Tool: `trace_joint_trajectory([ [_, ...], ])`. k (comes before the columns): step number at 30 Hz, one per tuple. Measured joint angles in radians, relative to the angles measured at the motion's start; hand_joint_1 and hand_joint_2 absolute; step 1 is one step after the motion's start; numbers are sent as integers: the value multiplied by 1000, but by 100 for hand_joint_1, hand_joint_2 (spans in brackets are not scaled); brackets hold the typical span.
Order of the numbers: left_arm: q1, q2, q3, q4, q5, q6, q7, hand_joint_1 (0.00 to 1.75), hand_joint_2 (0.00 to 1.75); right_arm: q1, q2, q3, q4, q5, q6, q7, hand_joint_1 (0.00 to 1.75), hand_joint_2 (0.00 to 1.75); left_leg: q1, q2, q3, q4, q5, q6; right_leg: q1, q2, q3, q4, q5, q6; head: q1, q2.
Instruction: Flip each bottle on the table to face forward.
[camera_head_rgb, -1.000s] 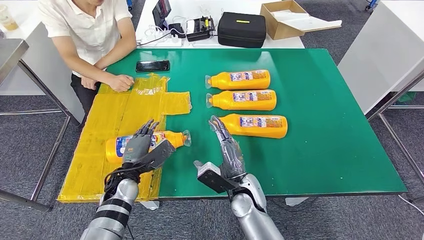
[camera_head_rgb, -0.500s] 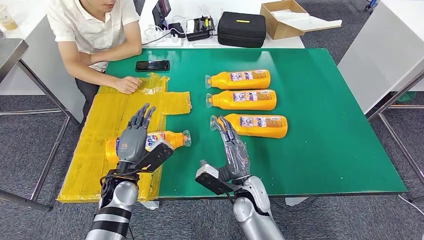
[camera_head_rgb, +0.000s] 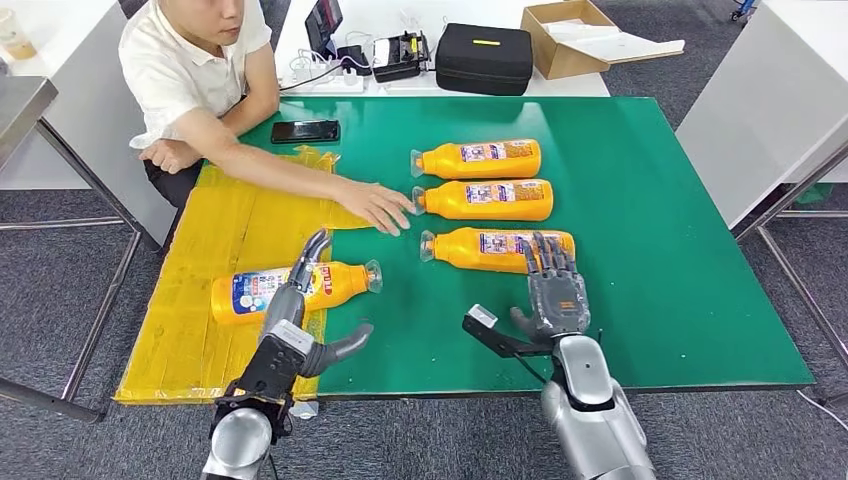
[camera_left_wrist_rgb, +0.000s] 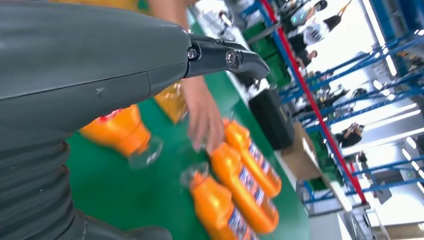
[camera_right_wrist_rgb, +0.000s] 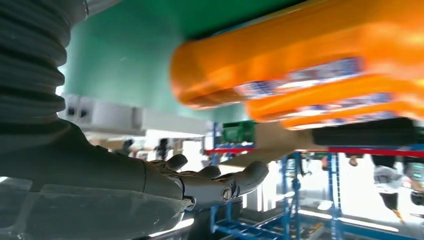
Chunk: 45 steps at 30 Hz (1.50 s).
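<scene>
Bottle (camera_head_rgb: 290, 287) lies lower left on your worktop's (camera_head_rgb: 650, 270) yellow sheet (camera_head_rgb: 220, 240), just above the released left hand (camera_head_rgb: 305, 320); your right hand (camera_head_rgb: 555, 290), released too, overlaps the nearest row bottle (camera_head_rgb: 500, 250).

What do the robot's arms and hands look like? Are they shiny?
Yes! Both arms are shiny silver tubes with dark bands near the joints. The left robot hand and right robot hand are grey, with darker slim fingers. Each wrist carries a black box with a grey end, and thin black cables loop around it. Up close, the wrist cover looks grey and ribbed.
</scene>
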Motion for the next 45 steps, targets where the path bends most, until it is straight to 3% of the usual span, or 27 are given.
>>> trace_joint_trajectory([
  [5, 25, 0, -6, -2, 31, -8, 2, 0, 175, -9, -69, 8, 13, 6, 43, 64, 0, 175, 0, 0, 0, 0, 0, 0, 0, 0, 0, 0, 0, 0, 0, 0],
  [12, 33, 0, -5, -10, 35, -8, 3, 0, 175, -33, -129, 41, 49, 8, 48, 89, 0, 175, 0, 0, 0, 0, 0, 0, 0, 0, 0, 0, 0, 0, 0, 0],
  [33, 27, 0, -8, 20, 39, -7, 3, 0, 175, -144, -149, -5, 296, -7, 4, 14, 1, 175, 0, 0, 0, 0, 0, 0, 0, 0, 0, 0, 0, 0, 0, 0],
  [34, 27, 0, -8, 22, 39, -7, 3, 0, 175, -150, -148, -11, 313, -14, 4, 5, 24, 175, 0, 0, 0, 0, 0, 0, 0, 0, 0, 0, 0, 0, 0, 0],
  [37, 26, 0, -8, 29, 40, -7, 3, 0, 175, -168, -144, -30, 362, -33, 15, -17, 154, 175, 0, 1, 2, 0, 0, 0, 0, 0, 1, 0, 0, 0, 0, 0],
  [38, 25, 0, -8, 31, 41, -7, 3, 0, 175, -175, -142, -37, 380, -40, 21, -25, 175, 175, 0, 1, 3, 0, 0, 0, 0, 0, 1, 0, 0, 0, 0, 0],
  [45, 23, 0, -11, 50, 60, -13, -7, 0, 175, -226, -149, -96, 490, -130, 57, -100, 175, 175, 0, 0, 8, 0, -1, 1, 0, 0, 1, -1, 0, 0, 0, 0],
])
